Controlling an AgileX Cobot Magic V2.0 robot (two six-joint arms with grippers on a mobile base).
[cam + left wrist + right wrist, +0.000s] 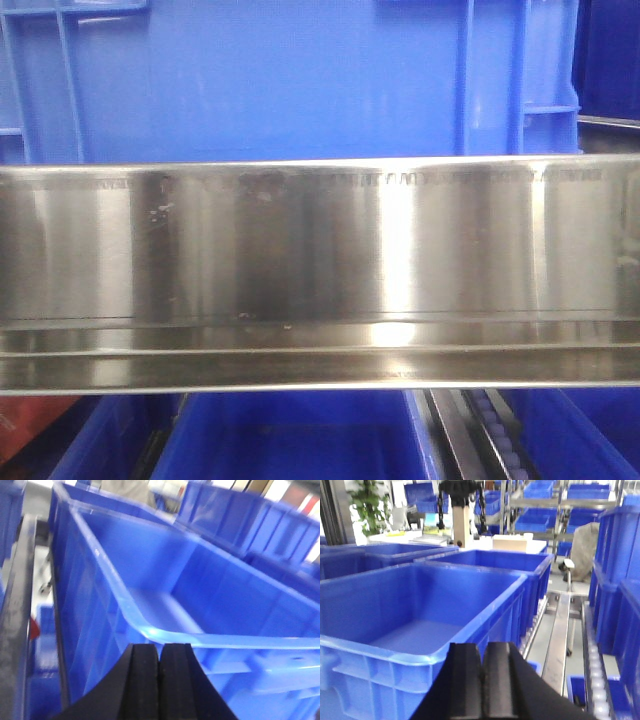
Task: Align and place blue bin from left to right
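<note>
The blue bin (280, 80) fills the top of the front view as a smooth bright-blue wall with rib frames at its upper corners. In the left wrist view my left gripper (159, 652) is shut and empty, just outside the blue bin's (225, 595) near rounded corner and at about rim height. The right wrist view shows my right gripper (482, 652), also shut with nothing between its fingers, hanging beside the near right corner of the open, empty blue bin (420, 605).
A stainless steel rail (320, 270) crosses in front of the bin, with darker blue bins (290, 440) below it. Another blue bin (495, 562) stands behind the first. A roller conveyor (560, 630) and stacked bins (620, 555) lie to the right.
</note>
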